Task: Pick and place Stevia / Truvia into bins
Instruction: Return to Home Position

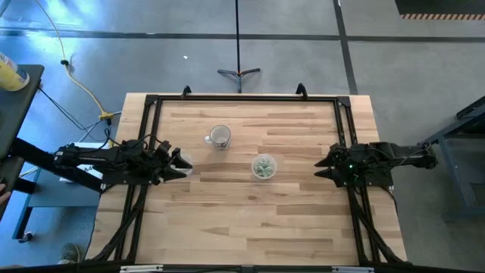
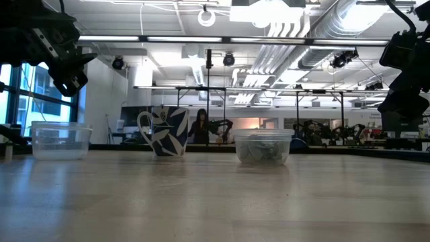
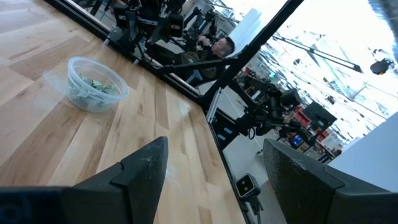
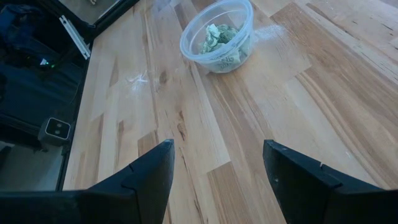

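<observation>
Two grippers we see spread apart: left gripper (image 1: 184,164) at 9 o'clock of wooden table (image 1: 250,224), right gripper (image 1: 317,168) at 3 o'clock; pale green paper packets (image 4: 219,38) inside central round clear plastic cup (image 4: 211,65).

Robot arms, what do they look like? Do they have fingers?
Both arms are black and bony-looking, made of jointed blocks with thin black cables along them. The left gripper and right gripper each end in two flat, dark, wedge-shaped fingers. A tiny green light glows on the right arm.
</observation>
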Tool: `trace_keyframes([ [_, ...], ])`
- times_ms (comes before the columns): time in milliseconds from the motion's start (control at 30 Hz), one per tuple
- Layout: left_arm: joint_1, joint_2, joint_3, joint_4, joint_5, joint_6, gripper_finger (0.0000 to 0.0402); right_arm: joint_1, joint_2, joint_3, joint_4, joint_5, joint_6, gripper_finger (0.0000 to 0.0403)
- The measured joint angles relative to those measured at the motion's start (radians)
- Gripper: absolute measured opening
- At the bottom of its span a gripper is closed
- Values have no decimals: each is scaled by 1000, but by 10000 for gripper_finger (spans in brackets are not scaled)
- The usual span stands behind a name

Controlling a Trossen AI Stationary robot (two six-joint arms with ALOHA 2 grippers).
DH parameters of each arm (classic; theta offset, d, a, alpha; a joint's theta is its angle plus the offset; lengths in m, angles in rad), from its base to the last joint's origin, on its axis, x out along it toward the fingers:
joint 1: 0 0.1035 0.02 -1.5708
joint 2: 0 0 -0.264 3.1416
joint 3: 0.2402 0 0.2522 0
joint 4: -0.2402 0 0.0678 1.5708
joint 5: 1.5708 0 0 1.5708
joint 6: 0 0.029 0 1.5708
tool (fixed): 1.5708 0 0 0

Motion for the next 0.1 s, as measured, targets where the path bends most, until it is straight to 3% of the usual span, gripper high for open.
trace_keyframes([
  [100, 0, 0, 0, 0, 0, 0, 299, 0, 0, 0, 0, 0, 0, 236],
])
